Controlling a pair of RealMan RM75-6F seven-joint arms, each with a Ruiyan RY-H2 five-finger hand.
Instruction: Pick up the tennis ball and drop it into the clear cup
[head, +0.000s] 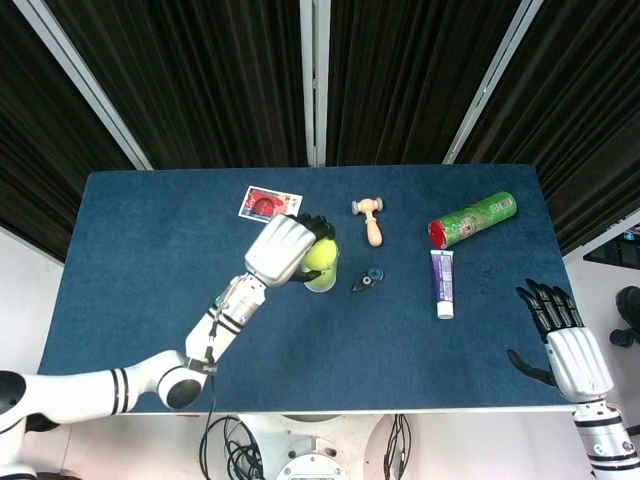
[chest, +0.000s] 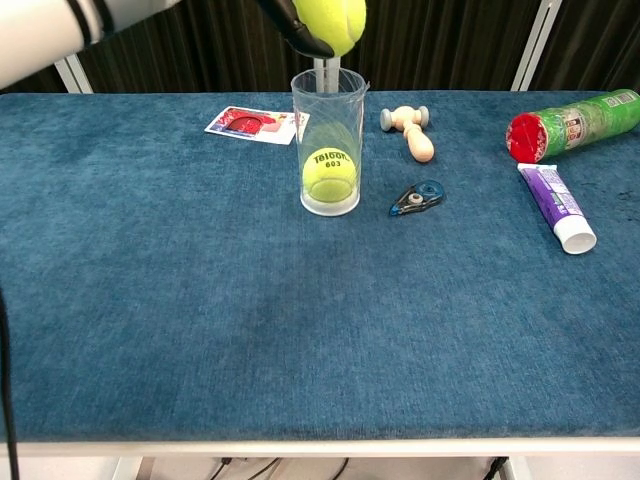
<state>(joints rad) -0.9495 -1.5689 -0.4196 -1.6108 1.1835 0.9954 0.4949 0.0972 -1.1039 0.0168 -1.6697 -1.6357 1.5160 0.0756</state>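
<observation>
My left hand (head: 283, 249) holds a yellow-green tennis ball (head: 319, 255) just above the mouth of the clear cup (chest: 328, 110). In the chest view the held tennis ball (chest: 333, 22) sits at the top edge, with dark fingertips (chest: 300, 38) under its left side. The clear cup stands upright at mid-table, with another tennis ball (chest: 329, 174) resting at its bottom. My right hand (head: 560, 332) hangs open past the table's right front corner, holding nothing.
A red-and-white card (head: 270, 206) lies behind the cup on its left. A small wooden mallet (chest: 410, 128), a blue tape dispenser (chest: 418, 197), a purple-and-white tube (chest: 554, 207) and a green can with a red lid (chest: 570, 124) lie to the right.
</observation>
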